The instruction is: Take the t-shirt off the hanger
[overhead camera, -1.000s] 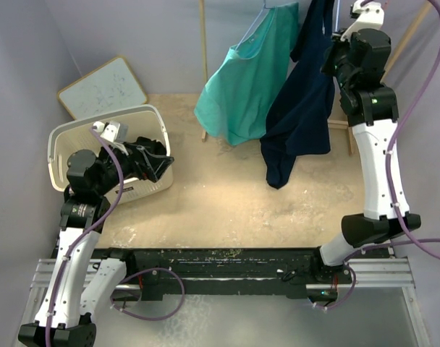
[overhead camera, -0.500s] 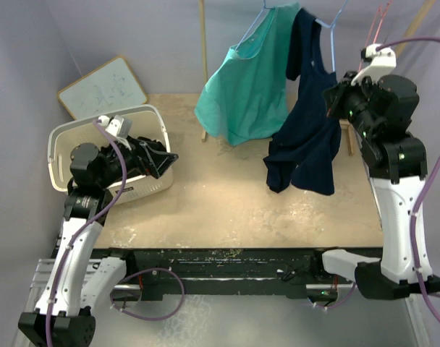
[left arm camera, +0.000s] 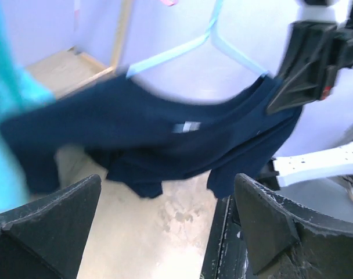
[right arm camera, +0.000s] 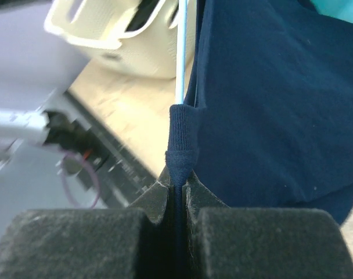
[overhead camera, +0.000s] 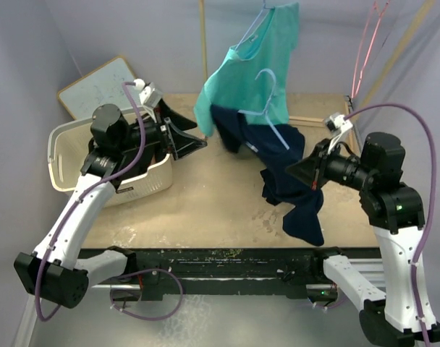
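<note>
R gripper (right arm camera: pixel 176 189) was pinched tight on a rolled edge of the navy t-shirt (overhead camera: pixel 281 163), w/ the pale blue hanger (left arm camera: pixel 170 53) wire running right alongside the pinch. Tee hung mid-air over the table (overhead camera: pixel 205 202), stretched btwn the two arms: one end drooped low by the R gripper, the other reached up near the teal shirt (overhead camera: pixel 252 65) at the back. Not yet off the hanger, and in the L wrist view its neckline draped along the wire. L gripper (overhead camera: pixel 187 132) had fingers spread wide, nothing in them, pointed at the tee, near the white basket (overhead camera: pixel 61 141).
</note>
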Robot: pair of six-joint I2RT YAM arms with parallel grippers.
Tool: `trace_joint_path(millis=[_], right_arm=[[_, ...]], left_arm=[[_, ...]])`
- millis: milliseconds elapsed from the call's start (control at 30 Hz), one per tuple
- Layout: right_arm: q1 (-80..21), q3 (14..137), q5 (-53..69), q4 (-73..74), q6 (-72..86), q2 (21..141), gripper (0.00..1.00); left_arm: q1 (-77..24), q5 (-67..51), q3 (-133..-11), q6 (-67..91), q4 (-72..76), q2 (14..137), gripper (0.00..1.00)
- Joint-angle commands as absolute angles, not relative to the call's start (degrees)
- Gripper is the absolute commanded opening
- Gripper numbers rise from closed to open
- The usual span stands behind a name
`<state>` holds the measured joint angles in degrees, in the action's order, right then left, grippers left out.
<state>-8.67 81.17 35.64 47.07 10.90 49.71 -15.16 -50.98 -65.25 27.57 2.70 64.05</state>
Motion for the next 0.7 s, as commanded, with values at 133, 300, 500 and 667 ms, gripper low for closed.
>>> trace_joint_path(millis=[133, 300, 500, 667], right_arm=[[-11.76, 74.29, 60.62, 38.49, 12.81, 44.54, 0.00], [-12.39, 71.08, 65.11, 34.07, 14.10, 43.72, 0.00], [-12.39, 69.09, 64.50, 32.37, 14.86, 44.98, 0.00], [-12.39, 68.02, 63.45, 31.76, 14.69, 46.18, 0.00]], left_arm=[[-19.34, -61.06, -75.13, 25.96, 9.05, 69.68, 0.99], [-19.94, -62.90, -75.30, 25.70, 10.30, 69.56, 0.99], [-21.08, -66.35, -74.14, 28.51, 15.00, 68.80, 0.97], [-21.84, -67.57, -73.39, 30.56, 18.15, 68.43, 0.91]])
